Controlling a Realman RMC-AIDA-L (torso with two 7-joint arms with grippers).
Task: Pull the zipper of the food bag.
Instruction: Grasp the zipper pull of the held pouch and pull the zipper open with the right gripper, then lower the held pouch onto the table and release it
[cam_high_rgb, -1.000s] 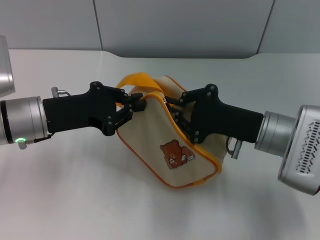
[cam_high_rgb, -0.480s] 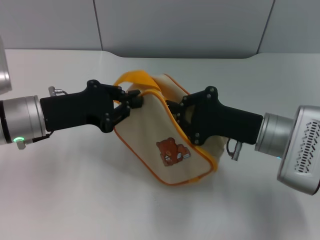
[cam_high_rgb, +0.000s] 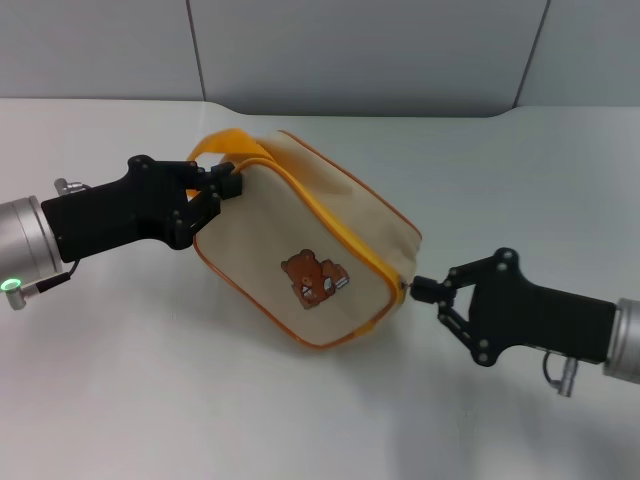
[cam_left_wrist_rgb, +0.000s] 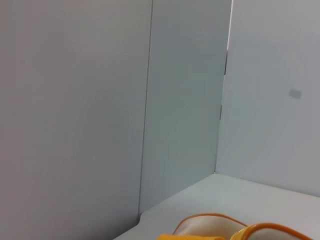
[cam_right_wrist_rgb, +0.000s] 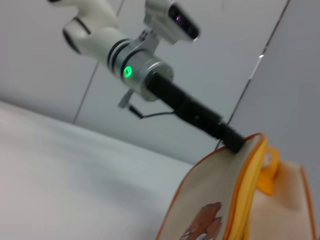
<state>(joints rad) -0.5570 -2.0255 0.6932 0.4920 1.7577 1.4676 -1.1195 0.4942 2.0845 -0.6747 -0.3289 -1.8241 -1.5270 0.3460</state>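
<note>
The cream food bag (cam_high_rgb: 290, 235) with a brown bear patch (cam_high_rgb: 313, 280) hangs tilted between my two grippers, above the white table. Its yellow loop handle (cam_high_rgb: 228, 146) sticks up at the left end. My left gripper (cam_high_rgb: 228, 186) is shut on the bag's upper left corner, just under the handle. The orange-yellow zipper band (cam_high_rgb: 335, 225) runs along the top edge down to the right corner. My right gripper (cam_high_rgb: 418, 289) is shut on the small zipper pull (cam_high_rgb: 404, 287) at that right corner. The right wrist view shows the bag (cam_right_wrist_rgb: 210, 200) and the left gripper (cam_right_wrist_rgb: 234, 142) on its corner.
The white table (cam_high_rgb: 150, 400) spreads under and around the bag. Grey wall panels (cam_high_rgb: 350, 50) stand behind it. The left wrist view shows these panels, the table and the top of the bag.
My right gripper has moved from the bag's top middle down to its right corner along the zipper band. My left gripper has drawn the bag to the left.
</note>
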